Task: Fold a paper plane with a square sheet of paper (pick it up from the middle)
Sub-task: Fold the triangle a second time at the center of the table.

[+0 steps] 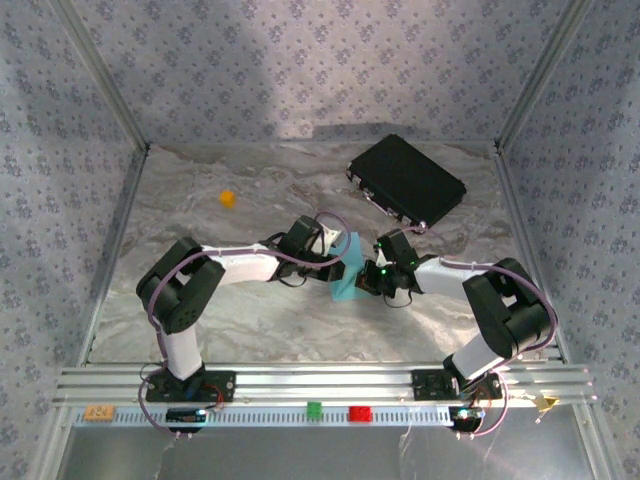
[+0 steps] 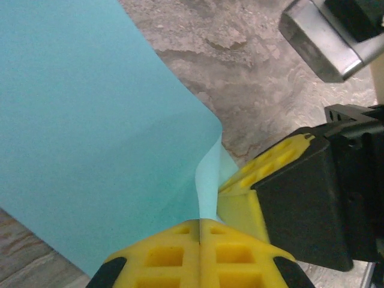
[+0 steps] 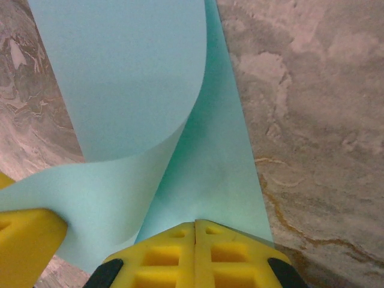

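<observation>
Both clenched: left pincer (image 2: 200,223) and right pincer (image 3: 195,225) pinch square sheet of paper (image 2: 90,120) at desk (image 3: 312,90) centre, curling it, likely for a fold.

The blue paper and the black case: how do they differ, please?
The paper is light blue; the case is black. The paper is curled, pinched by the left hand and right hand; the case lies flat, untouched. The paper looks smaller than the case. Both have straight edges.
</observation>
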Available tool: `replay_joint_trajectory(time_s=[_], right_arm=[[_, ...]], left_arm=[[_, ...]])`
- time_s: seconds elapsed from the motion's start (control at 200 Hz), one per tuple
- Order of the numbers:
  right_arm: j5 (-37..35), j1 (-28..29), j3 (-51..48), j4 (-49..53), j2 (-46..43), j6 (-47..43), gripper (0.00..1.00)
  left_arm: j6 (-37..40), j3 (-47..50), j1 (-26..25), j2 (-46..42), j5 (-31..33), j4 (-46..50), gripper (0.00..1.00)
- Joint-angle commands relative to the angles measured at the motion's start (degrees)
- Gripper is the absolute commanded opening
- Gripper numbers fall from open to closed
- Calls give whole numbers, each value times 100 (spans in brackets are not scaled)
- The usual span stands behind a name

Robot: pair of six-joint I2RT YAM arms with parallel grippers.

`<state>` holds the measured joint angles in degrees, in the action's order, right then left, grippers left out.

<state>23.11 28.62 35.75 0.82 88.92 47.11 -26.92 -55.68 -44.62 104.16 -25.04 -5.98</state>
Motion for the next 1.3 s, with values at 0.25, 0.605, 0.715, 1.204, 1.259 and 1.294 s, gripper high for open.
replay_joint_trajectory(time_s=[0.25, 0.605, 0.715, 1.204, 1.259, 1.294], right_arm=[[-198, -15, -102, 384, 27, -49, 4], [-169, -15, -75, 379, 48, -59, 4], [-165, -16, -74, 375, 62, -54, 4], [-158, -30, -68, 410, 44, -78, 4], [-154, -24, -68, 416, 43, -72, 4], [-154, -29, -68, 418, 37, -72, 4]], left_arm=[[213, -56, 50, 179, 341, 193, 0], [344, -140, 64, 253, 570, 338, 0], [403, -249, 60, 336, 562, 422, 0], [459, -277, 61, 386, 640, 440, 0], [468, -286, 59, 384, 645, 437, 0], [461, -285, 66, 386, 642, 431, 0]])
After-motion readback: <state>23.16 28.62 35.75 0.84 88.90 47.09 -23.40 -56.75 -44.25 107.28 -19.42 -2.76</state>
